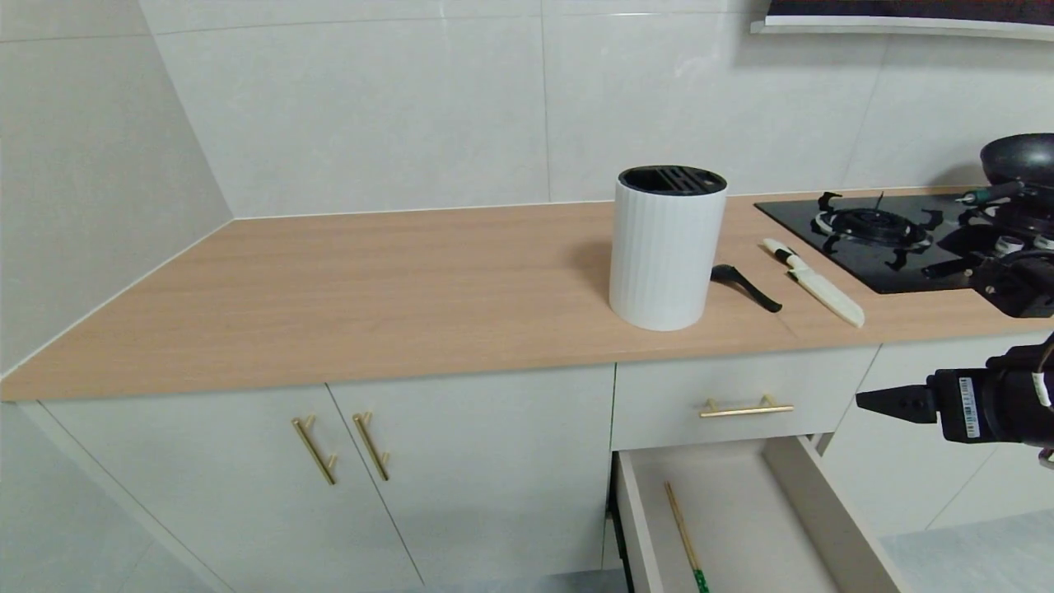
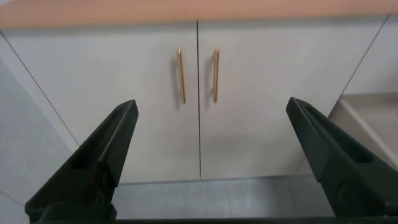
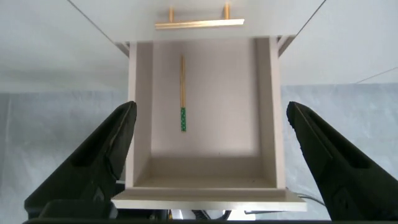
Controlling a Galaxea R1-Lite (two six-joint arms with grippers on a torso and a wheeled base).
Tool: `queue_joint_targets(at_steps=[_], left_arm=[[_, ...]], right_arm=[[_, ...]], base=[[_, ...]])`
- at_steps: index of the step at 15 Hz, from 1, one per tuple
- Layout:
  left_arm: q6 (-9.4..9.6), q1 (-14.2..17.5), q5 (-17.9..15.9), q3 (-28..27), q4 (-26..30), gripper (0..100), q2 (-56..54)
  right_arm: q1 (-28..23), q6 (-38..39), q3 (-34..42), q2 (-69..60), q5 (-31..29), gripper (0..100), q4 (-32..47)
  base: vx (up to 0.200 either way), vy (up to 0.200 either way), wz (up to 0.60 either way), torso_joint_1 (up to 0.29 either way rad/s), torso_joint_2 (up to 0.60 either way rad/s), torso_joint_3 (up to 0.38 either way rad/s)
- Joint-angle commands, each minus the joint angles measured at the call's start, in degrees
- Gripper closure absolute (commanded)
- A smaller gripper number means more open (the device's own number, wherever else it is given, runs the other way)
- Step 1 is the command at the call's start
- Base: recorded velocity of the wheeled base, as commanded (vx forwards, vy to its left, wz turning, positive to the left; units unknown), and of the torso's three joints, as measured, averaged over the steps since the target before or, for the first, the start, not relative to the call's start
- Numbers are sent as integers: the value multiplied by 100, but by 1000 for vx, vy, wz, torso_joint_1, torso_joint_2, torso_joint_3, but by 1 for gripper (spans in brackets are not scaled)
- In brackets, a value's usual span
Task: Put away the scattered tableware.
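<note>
Head view: white ribbed holder [image 1: 667, 255] upright on the wooden countertop [image 1: 370, 288], with a black slotted top, contents not to be made out. Just beside it, toward the hob [image 1: 881, 235], a black spoon [image 1: 745, 287] lying flat, one end hidden behind the holder. A little farther along, a knife [image 1: 813, 282] with pale blade and pale handle, flat on the wood, apart from the spoon. Below the counter, an open drawer [image 1: 790, 494], cut off at the lower edge, holding light wooden chopsticks [image 1: 683, 535] with a green end, nearer its left wall. Left wrist view: left gripper [image 2: 211, 102] spread wide, nothing between the fingers, facing two closed cabinet doors [image 2: 261, 106] with brass handles. Right wrist view: right gripper [image 3: 210, 109] likewise wide apart and empty, above the open drawer. Chopsticks lengthwise on the drawer floor, green end toward its front. Hard to tell whether one stick or two.
</note>
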Motion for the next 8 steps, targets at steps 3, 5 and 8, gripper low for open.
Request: queue_joint_targets(at_steps=[3, 5, 8], left_arm=[[1, 2, -1, 0, 2, 0, 0], [1, 2, 8, 0, 2, 0, 0], [1, 2, -1, 0, 2, 0, 0]], right_arm=[[2, -78, 50, 22, 2, 0, 4], [-7, -183, 85, 22, 2, 0, -49], [-605, -623, -205, 849, 750, 0, -1033]], base=[[0, 0, 0, 201, -463, -256], [0, 0, 0, 56, -149, -85], [0, 0, 0, 17, -24, -14]])
